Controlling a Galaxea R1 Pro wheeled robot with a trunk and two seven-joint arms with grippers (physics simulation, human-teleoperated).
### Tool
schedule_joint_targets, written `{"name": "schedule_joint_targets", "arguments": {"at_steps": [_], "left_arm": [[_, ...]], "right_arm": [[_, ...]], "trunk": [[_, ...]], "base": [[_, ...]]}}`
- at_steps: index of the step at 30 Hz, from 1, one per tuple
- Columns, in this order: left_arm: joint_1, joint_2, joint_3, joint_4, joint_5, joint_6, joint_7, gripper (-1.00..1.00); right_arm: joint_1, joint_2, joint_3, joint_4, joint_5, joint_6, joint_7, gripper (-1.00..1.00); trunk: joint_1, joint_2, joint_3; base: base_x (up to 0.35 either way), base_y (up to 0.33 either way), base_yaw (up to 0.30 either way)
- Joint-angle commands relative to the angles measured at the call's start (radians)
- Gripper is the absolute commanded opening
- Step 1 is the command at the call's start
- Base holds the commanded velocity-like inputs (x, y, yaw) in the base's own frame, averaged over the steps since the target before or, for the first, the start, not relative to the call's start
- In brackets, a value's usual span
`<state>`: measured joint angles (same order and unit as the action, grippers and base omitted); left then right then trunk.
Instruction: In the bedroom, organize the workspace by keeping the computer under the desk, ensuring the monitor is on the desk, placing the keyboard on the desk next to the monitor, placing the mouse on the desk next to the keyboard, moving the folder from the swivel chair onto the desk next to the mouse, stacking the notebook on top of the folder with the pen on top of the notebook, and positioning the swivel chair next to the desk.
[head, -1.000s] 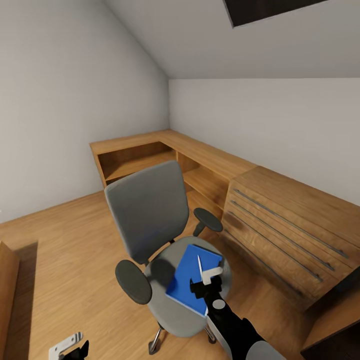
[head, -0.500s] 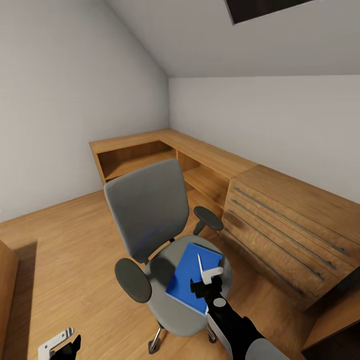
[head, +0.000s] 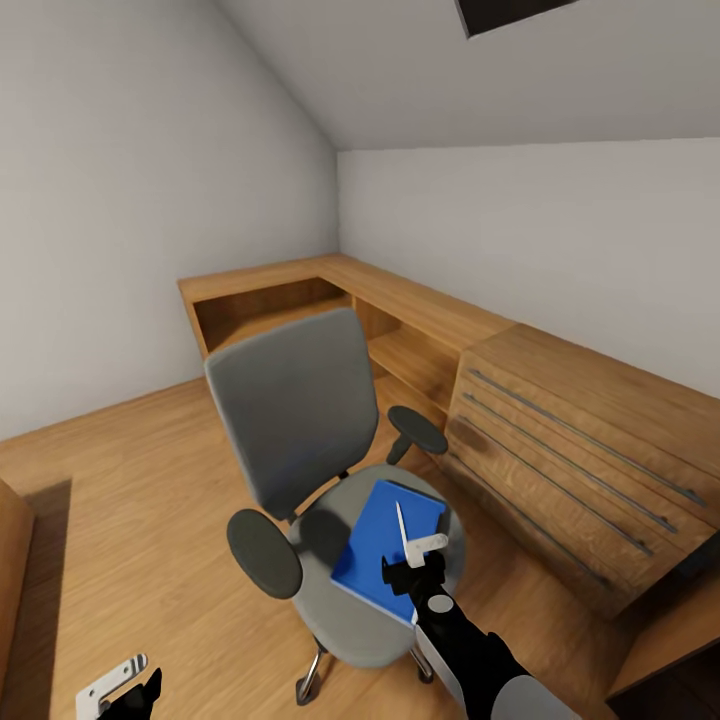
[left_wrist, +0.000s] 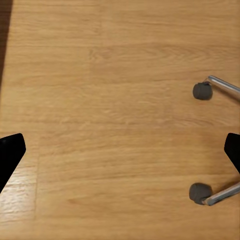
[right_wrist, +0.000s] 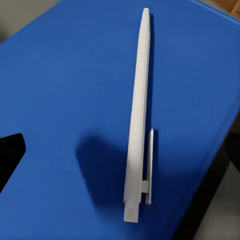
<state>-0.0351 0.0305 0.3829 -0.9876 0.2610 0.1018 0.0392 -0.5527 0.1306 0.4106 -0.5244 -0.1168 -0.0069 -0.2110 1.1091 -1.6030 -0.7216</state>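
Blue catches the eye first: the flat bright blue rectangular folder (head: 388, 545) lies on the grey seat of the grey-backed swivel chair (head: 300, 450) with black arm pads and a chrome wheeled base, and the thin white stick pen (head: 400, 523) rests on top of it. What has changed over the last second is small: the whole head view has crept, with the ceiling line and the light wooden drawer cabinet (head: 580, 460) behind the chair shifting together, so the camera moved, not the furniture. The left gripper (head: 118, 688), low beside the chair base, has slid a little further out to the side; the right gripper (head: 412, 548) has stayed over the folder. My read is that the robot is settling its stance before picking something off the seat, so nothing here has reached the tabletop yet.

Now the fingers. In the right wrist view the right gripper's dark fingers (right_wrist: 10, 155) stand wide apart, well clear on either side of the pen (right_wrist: 137, 120), touching neither pen nor folder (right_wrist: 65, 90). In the left wrist view the left gripper's fingers (left_wrist: 11, 152) also stand spread and empty, over bare wooden floor (left_wrist: 110, 100) with two of the chair's castors (left_wrist: 202, 91) nearby.
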Motion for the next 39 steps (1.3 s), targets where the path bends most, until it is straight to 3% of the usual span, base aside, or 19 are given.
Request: {"name": "schedule_joint_targets", "arguments": {"at_steps": [1, 5, 17, 23, 39], "left_arm": [[0.0, 0.0, -0.001, -0.002, 0.01, 0.006, 0.004, 1.0], [0.0, 0.0, -0.001, -0.002, 0.011, 0.006, 0.004, 1.0], [0.0, 0.0, 0.0, -0.002, 0.011, 0.004, 0.002, 1.0], [0.0, 0.0, -0.001, -0.002, 0.011, 0.004, 0.003, 1.0], [0.0, 0.0, -0.005, -0.001, 0.008, 0.001, -0.008, 1.0]], "right_arm": [[-0.001, -0.001, 0.008, 0.0, -0.01, -0.001, -0.008, 1.0], [-0.001, -0.001, 0.008, 0.0, -0.011, -0.001, -0.008, 1.0], [-0.001, -0.002, 0.008, 0.0, -0.011, -0.001, -0.008, 1.0], [-0.001, -0.002, 0.008, 0.0, -0.011, -0.001, -0.008, 1.0], [-0.001, -0.002, 0.007, 0.0, -0.011, -0.002, -0.008, 1.0]], "trunk": [[0.004, -0.008, -0.004], [0.019, -0.036, -0.017], [0.019, -0.036, -0.017], [0.042, -0.078, -0.035], [0.042, -0.078, -0.035]], "base": [[0.0, 0.0, 0.0], [0.0, 0.0, 0.0], [0.0, 0.0, 0.0], [0.0, 0.0, 0.0], [0.0, 0.0, 0.0]]}}
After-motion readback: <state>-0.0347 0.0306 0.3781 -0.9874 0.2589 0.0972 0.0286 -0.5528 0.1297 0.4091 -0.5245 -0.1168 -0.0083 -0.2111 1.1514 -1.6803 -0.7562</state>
